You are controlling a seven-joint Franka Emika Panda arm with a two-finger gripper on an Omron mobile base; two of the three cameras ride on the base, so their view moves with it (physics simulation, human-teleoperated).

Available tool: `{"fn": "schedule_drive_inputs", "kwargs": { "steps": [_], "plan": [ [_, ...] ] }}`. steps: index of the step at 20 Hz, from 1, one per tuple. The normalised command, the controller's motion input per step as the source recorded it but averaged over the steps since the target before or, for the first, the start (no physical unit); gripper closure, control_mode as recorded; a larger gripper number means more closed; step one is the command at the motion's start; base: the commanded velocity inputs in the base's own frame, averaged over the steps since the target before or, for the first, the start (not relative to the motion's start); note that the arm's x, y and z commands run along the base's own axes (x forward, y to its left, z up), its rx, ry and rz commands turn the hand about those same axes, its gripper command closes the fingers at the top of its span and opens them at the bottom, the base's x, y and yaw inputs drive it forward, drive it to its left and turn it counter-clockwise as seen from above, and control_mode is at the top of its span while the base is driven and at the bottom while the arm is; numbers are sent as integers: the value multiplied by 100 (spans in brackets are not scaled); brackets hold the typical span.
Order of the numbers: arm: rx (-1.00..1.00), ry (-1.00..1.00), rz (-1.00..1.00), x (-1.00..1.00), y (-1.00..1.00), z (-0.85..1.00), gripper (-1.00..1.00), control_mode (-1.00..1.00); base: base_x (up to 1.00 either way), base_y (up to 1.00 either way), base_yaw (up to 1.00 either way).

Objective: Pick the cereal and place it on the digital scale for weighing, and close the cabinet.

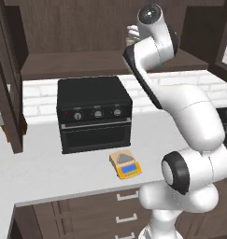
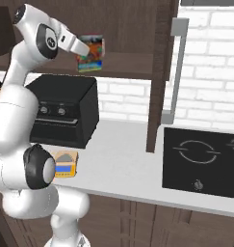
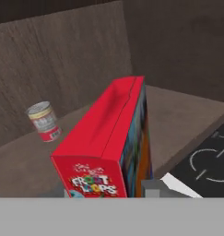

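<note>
**Lifting the cereal box out of the cabinet**

Holding the cereal inside the open cabinet (image 2: 159, 72), the arm is in the pick step, with the weighing and the door both yet to do. Going from large to small, and placing all by the black toaster oven (image 1: 94, 113) on the white counter (image 1: 40, 172): the cabinet's dark shelf runs directly above the oven, its glass door (image 2: 172, 72) with the long silver bar handle swung out well to the oven's right, near the cooktop (image 2: 202, 161). The gripper (image 2: 87, 49) reaches in above the oven's right end; its jaws look closed narrowly on the cereal (image 2: 91, 53), a red Froot Loops box, which seems tilted and clear of the shelf, though the fingertips themselves are hidden. In the hand view the box (image 3: 111, 143) fills the foreground, a small red-labelled can (image 3: 44, 122) standing apart behind it. The digital scale (image 1: 125, 164) lies on the counter just in front of the oven's right corner, its plate bare.

Next, I judge, the box must be drawn back past the shelf edge, lowered in front of the oven and set squarely on the scale plate; the door comes after
</note>
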Motion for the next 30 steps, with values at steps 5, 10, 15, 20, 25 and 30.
{"fn": "schedule_drive_inputs", "kwargs": {
  "steps": [5, 10, 15, 20, 25, 30],
  "plan": [
    [4, 0, 5, -100, 8, -43, 100, -100, 0, 0, 0],
    [0, 0, 22, -100, 9, -64, 100, -100, 0, 0, 0],
    [-1, -2, 49, -100, 1, -62, 100, -100, 0, 0, 0],
    [-16, -17, 61, -62, 41, -63, 100, -100, 0, 0, 0],
    [-17, -18, 64, -2, 52, -51, 100, -100, 0, 0, 0],
    [-1, -8, 66, 11, 9, -36, 100, -100, 0, 0, 0]
  ]
}}
